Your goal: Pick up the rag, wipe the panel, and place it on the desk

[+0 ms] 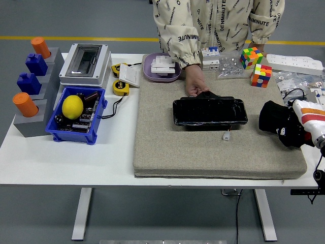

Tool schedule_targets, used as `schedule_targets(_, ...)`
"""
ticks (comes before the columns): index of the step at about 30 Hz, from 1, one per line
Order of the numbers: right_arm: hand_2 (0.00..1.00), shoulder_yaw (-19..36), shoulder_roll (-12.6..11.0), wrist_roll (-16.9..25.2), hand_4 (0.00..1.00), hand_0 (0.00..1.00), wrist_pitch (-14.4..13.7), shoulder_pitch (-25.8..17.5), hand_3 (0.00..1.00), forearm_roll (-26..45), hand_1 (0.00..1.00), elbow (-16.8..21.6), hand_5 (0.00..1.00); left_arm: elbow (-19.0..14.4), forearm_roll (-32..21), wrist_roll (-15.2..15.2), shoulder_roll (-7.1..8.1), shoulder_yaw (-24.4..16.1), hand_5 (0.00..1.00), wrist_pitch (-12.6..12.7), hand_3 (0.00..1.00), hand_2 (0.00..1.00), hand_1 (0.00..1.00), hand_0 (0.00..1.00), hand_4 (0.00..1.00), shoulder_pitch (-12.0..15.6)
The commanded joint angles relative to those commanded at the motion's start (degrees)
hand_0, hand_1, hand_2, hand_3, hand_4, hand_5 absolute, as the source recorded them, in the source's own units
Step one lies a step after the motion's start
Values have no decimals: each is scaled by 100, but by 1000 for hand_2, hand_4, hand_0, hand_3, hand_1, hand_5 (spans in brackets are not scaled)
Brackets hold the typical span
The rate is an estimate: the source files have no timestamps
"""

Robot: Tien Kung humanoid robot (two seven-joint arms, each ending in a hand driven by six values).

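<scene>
From the head view, the right hand [304,124] comes in at the right edge, its fingers closed around the black rag [278,122], which is bunched over the right end of the beige mat [167,152]. The black panel [209,112] lies at the mat's middle, where a person's hand [194,84] touches its far edge.

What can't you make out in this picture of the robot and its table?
Head view only:
- Right hand: fingers buried in the bunched black rag; arm cut off by the right edge.
- Left arm: out of frame.
- Glossy black rectangular panel: far edge partly covered by the person's hand.
- Small white connector: too small to identify.
</scene>
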Motion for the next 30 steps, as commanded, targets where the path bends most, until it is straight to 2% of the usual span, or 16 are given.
schedule_targets(18,471,-373,-19,-114,980,371,-5,462,501,238,410,352,166,0,-4,1,34,49,449,0,580,695,663,649,681,7)
schedule_targets(30,471,-553,188,-121,979,373,48,646,500,257,410,159,169,-2,-44,2,47,125,449,-2,580,695,663,650,681,-10)
